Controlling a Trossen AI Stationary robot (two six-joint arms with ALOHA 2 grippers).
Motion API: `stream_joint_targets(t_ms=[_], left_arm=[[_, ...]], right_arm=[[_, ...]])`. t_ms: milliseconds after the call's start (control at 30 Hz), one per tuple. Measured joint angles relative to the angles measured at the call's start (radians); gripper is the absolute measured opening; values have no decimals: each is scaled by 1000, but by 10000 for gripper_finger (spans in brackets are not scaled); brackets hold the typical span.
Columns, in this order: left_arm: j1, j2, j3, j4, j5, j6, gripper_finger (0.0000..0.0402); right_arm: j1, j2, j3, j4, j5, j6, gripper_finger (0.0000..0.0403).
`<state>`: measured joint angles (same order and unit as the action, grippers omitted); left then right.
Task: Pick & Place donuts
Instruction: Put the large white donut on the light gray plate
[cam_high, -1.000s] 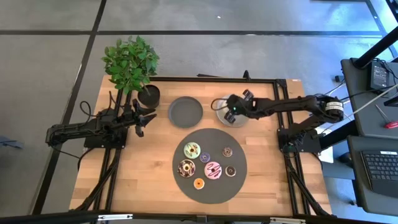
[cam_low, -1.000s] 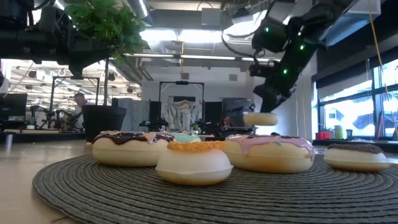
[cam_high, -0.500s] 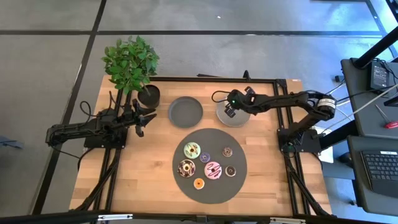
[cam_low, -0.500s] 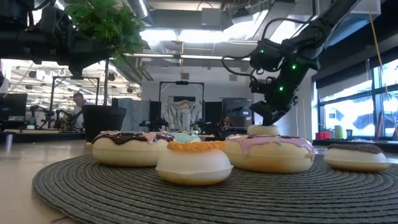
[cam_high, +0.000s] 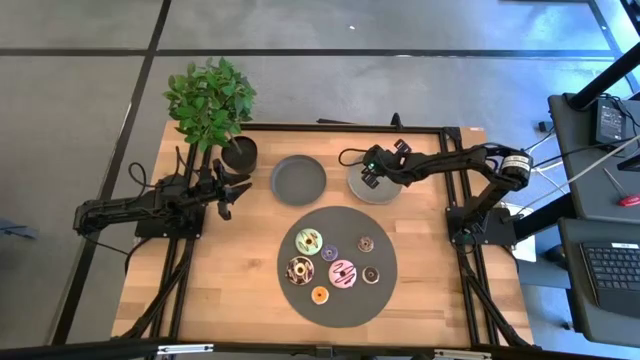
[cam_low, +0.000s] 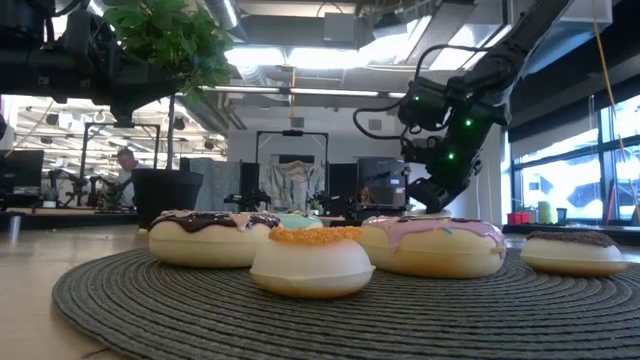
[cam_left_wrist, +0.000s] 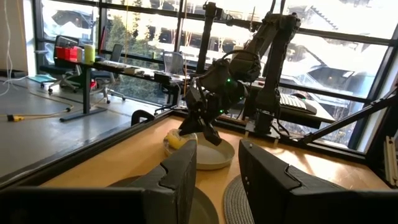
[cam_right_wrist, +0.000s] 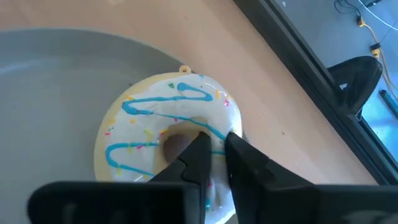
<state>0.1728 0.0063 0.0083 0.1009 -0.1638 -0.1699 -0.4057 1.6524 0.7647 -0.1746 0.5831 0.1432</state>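
Nearest the low camera, seven donuts are sitting on the dark woven mat (cam_high: 385, 290): an orange-topped one (cam_low: 310, 258) in front, a chocolate one (cam_low: 213, 236) and a pink one (cam_low: 433, 245) just behind it. Beyond the mat, two grey plates are lying side by side; the left one (cam_high: 298, 180) is bare, and on the right one (cam_high: 385, 193) the right gripper (cam_right_wrist: 214, 151) is letting go of the rim of a white donut with blue drizzle (cam_right_wrist: 171, 127), fingers nearly together. Farther left, beside the potted plant (cam_high: 211, 105), the left gripper (cam_left_wrist: 217, 168) is waiting with its fingers parted
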Motion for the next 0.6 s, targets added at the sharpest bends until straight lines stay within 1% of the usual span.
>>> stream_joint_targets(t_ms=[167, 433, 600], left_arm=[[0, 0, 0, 0, 0, 0, 116], [0, 0, 0, 0, 0, 0, 116], [0, 0, 0, 0, 0, 0, 116]], right_arm=[[0, 0, 0, 0, 0, 8, 74], [0, 0, 2, 12, 0, 18, 136], [1, -39, 12, 13, 0, 22, 154]])
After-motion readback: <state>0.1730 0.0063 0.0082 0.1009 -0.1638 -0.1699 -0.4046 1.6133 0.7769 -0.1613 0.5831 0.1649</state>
